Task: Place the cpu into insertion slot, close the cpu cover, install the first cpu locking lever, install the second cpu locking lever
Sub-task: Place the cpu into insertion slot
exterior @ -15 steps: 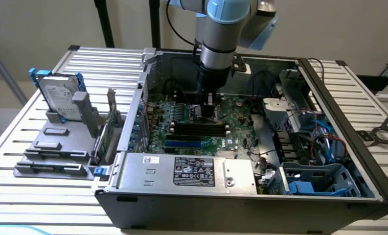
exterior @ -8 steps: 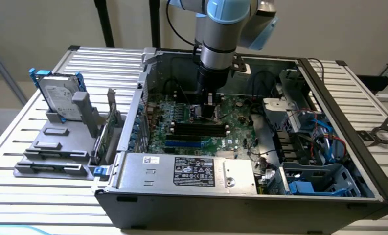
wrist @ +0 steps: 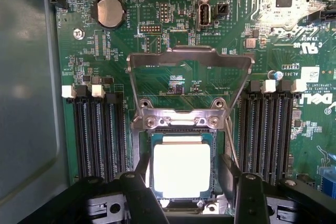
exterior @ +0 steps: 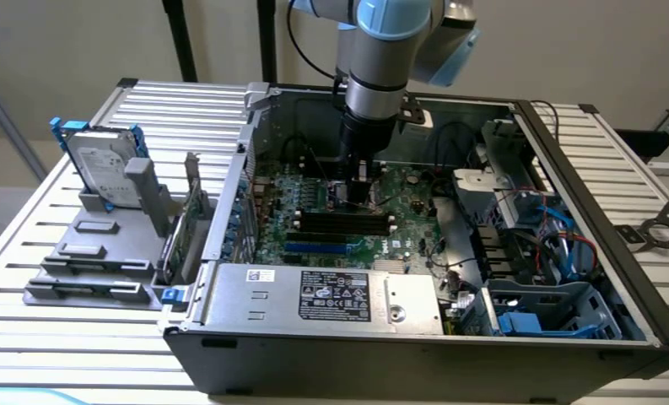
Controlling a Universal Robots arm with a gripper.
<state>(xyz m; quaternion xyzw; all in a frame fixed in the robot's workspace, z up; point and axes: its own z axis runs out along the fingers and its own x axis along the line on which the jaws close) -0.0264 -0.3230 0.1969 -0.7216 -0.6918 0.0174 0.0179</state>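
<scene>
The cpu (wrist: pixel 181 169), a square chip with a bright silvery top on a green edge, sits at the insertion slot (wrist: pixel 218 142) on the green board. My gripper (wrist: pixel 184 182) straddles it, and its black fingers (wrist: pixel 137 190) hang open beside the chip's two opposite sides. The cpu cover (wrist: pixel 189 77), a thin silver frame with a square window, is swung up and open beyond the slot, hinged at a metal bar with two screws. In the exterior view my gripper (exterior: pixel 360 198) reaches straight down into the open computer case, just behind the memory slots.
Long black memory slots flank the socket on both sides (wrist: pixel 100 135) (wrist: pixel 268 129). A round coin battery (wrist: pixel 107 11) sits further along the board. In the exterior view, the case walls (exterior: pixel 559 169), a power supply (exterior: pixel 334 295), blue cables (exterior: pixel 559 245) and a hard drive (exterior: pixel 104 164) on a grey stand surround the board.
</scene>
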